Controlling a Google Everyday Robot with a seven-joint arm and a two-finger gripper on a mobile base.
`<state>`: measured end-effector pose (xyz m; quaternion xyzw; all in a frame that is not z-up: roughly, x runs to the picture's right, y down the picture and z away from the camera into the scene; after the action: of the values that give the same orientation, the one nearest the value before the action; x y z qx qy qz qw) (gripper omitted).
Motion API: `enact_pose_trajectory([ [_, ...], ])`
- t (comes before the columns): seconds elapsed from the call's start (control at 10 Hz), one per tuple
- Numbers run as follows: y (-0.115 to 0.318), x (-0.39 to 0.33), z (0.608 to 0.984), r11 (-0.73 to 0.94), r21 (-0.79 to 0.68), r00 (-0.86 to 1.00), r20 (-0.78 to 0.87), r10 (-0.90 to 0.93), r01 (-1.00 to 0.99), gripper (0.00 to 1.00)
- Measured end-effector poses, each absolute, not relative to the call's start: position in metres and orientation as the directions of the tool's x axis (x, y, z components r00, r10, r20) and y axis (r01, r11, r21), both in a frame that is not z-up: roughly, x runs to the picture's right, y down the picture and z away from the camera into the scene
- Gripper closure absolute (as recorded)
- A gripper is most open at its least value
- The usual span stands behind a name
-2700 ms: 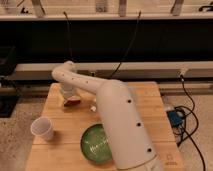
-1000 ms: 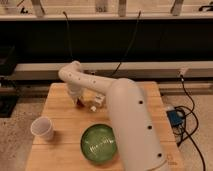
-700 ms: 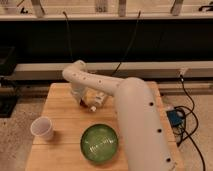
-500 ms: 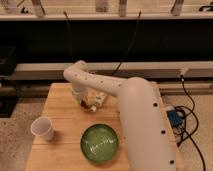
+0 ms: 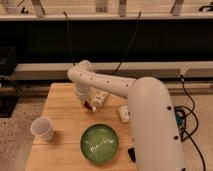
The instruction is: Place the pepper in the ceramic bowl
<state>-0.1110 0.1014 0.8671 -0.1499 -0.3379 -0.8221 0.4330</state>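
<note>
The arm [image 5: 117, 86] has swung across in the last couple of seconds. The pincer [image 5: 91, 103] was over the far left part of the table [image 5: 60, 107], and now it hangs more toward the middle, a little nearer to me, with its wrist bent down. The small dark red spot at its tip, which I take to be the pepper [image 5: 88, 106], has travelled along with it instead of staying behind on the wood. To me that means the pick is done and the carry is under way.

The ceramic bowl [image 5: 100, 142] sits in the same spot at the near edge of the table, nearer than the pincer and slightly to its right. There is clear wood between the two, and nothing lies in the bowl, so the drop has not yet been made. The arm needs a short move nearer and a touch right before it lets go.

The pincer looks drawn in narrow around the pepper, which peeks out at its right lower side. I cannot tell whether the pepper hangs just off the table or brushes it.

The white paper cup [image 5: 42, 128] stands well off to the near left, out of the way. A small pale bottle [image 5: 123, 114] lies to the right of the pincer, close against the arm's big lower link, and apart from the bowl.
</note>
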Motion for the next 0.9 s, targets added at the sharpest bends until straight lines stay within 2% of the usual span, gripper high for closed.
enact_pose_trajectory([
  [0.9, 0.123, -0.085, 0.827, -0.406, 0.429, -0.589, 0.528, -0.612, 0.807, 0.99],
])
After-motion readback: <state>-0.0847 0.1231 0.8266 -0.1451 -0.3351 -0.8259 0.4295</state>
